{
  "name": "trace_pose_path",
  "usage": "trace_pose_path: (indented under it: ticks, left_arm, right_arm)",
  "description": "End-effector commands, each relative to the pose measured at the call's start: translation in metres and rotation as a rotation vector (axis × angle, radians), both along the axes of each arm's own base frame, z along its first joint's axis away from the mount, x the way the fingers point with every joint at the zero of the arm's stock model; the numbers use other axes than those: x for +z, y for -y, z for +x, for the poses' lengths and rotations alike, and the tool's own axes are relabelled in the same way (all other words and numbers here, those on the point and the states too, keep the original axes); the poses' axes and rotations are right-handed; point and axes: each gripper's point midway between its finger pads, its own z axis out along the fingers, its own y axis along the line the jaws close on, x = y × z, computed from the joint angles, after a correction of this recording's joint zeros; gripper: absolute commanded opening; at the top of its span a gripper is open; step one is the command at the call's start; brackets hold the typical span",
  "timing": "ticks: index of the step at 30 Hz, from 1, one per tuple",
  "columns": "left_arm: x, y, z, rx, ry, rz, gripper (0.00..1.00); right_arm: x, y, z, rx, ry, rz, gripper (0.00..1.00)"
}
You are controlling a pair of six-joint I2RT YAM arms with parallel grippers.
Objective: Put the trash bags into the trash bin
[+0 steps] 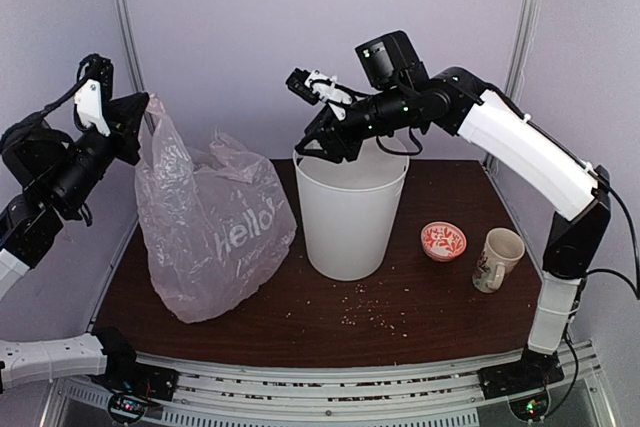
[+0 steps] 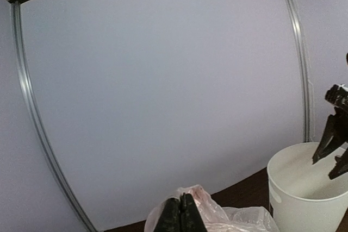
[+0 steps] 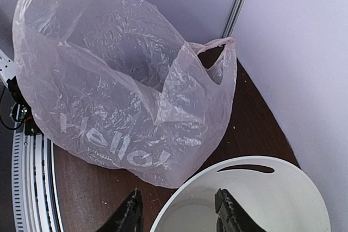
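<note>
On the worktop (image 1: 430, 312) the pink bag (image 1: 205, 232) stands just left of the bin (image 1: 350, 232), its bottom on the wood and its top pinched in the tightly closed left jaws. The right jaws hang parted over the bin's rim, holding nothing. A mug (image 1: 497, 259) and a small bowl (image 1: 443, 241) sit right of the bin
</note>
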Motion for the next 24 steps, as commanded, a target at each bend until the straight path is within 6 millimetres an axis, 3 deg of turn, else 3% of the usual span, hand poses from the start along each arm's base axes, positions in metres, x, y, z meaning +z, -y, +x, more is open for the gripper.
trace_pose_path:
  ticks: [1, 6, 10, 18, 21, 24]
  left_arm:
    - [0.013, 0.049, -0.035, -0.367, 0.006, 0.004, 0.0]
    - [-0.026, 0.06, -0.065, -0.538, -0.103, -0.007, 0.0]
    - [-0.064, 0.063, -0.085, -0.634, -0.207, -0.024, 0.0]
    - [-0.104, 0.063, -0.108, -0.716, -0.338, -0.048, 0.0]
    - [-0.113, 0.062, -0.11, -0.717, -0.356, -0.065, 0.0]
    - [-0.119, 0.06, -0.108, -0.702, -0.367, -0.074, 0.0]
  right_arm:
    - [0.027, -0.002, 0.005, -0.048, 0.03, 0.092, 0.46]
    - [0.01, -0.004, 0.004, -0.046, 0.003, 0.071, 0.46]
    - [-0.008, -0.017, 0.006, -0.031, -0.027, 0.037, 0.47]
    - [-0.01, -0.045, 0.022, -0.081, -0.043, 0.089, 0.5]
    - [-0.015, -0.062, 0.01, -0.021, -0.084, 0.099, 0.5]
    - [-0.02, -0.082, -0.019, 0.083, -0.112, 0.097, 0.5]
